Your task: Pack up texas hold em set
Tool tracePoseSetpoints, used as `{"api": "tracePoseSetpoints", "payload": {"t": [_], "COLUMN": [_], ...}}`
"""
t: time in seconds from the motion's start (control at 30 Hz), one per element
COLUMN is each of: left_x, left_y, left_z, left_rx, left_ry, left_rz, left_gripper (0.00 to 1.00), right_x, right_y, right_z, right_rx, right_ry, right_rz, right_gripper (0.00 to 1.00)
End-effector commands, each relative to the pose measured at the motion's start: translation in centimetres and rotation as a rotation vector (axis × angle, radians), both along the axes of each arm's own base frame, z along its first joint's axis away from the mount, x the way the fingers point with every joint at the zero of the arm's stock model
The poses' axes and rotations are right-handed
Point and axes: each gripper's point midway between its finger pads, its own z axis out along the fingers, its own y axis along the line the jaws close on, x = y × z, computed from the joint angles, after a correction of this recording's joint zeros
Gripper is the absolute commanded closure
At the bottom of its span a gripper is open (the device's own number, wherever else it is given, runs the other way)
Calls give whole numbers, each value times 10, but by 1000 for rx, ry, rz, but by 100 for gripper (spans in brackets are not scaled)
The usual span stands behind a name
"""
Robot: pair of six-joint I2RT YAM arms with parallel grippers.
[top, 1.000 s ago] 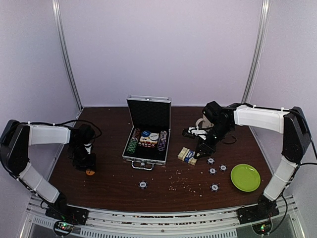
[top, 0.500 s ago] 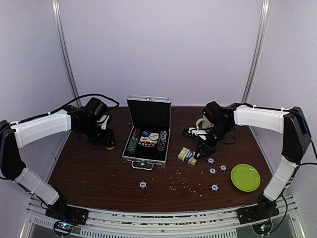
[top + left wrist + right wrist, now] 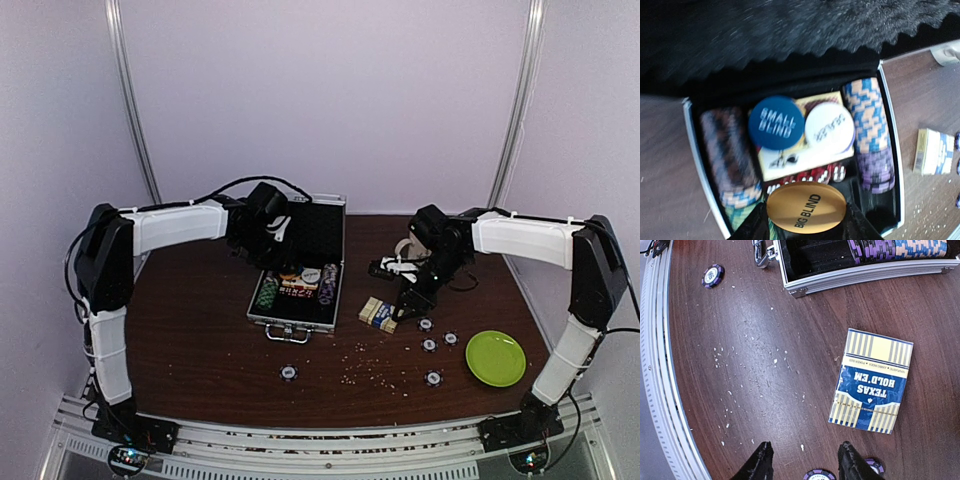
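**A:** Widest view first: the dark brown wooden table (image 3: 190, 340), and near its middle the small flat silver aluminium case (image 3: 295, 321), lid upright, black inside.

**B:** And the left gripper (image 3: 805, 225) is right there above it, fingers clamped either side of a round orange disc (image 3: 806, 205) lettered BIG BLIND (held flat, face to the camera, over the open case).

**A:** Out on the right, the round lime green plate (image 3: 495, 357) lies flat, well apart from the case.

**B:** Between the two, the blue-and-cream card deck box (image 3: 871, 381) lies flat on the wood, near the case's right wall but outside it.

**A:** The right gripper (image 3: 805, 452) hovers beside that deck, fingers apart, nothing between them.

**B:** Inside the case, rows of striped poker chips (image 3: 867, 120) run down both sides. In the middle a round blue disc (image 3: 776, 122) and a round white disc (image 3: 829, 127) lie side by side on a pale flat pack (image 3: 805, 157).

**A:** Small red dice (image 3: 810, 176) sit in a row just below that pack.

**B:** Loose ones now: four dark white-edged chips (image 3: 429, 344) lie scattered near the deck and plate, with a fifth alone in front of the case handle.

**A:** Tiny pale crumbs (image 3: 370, 368) speckle the wood near them.
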Motion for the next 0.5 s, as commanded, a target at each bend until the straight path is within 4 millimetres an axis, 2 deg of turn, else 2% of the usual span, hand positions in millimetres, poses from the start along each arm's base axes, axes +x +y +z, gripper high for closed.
{"api": "tracePoseSetpoints", "payload": {"t": [0.0,0.23,0.47], "left_x": [20,38,48], "left_y": [-27,-47,-56], "left_z": [6,-4,-18], "left_rx": [-56,-82,-83], "left_ry": [-42,-37,-16], "left_rz": [-54,-60,-60], "left_gripper": [63,63,63], "right_x": [4,4,4], "right_y": [4,5,4], "right_z": [5,2,2], "right_rx": [4,0,-4], "right_ry": [-19,-8,-7], "right_rz": [9,9,8], "right_gripper": [55,55,55]}}
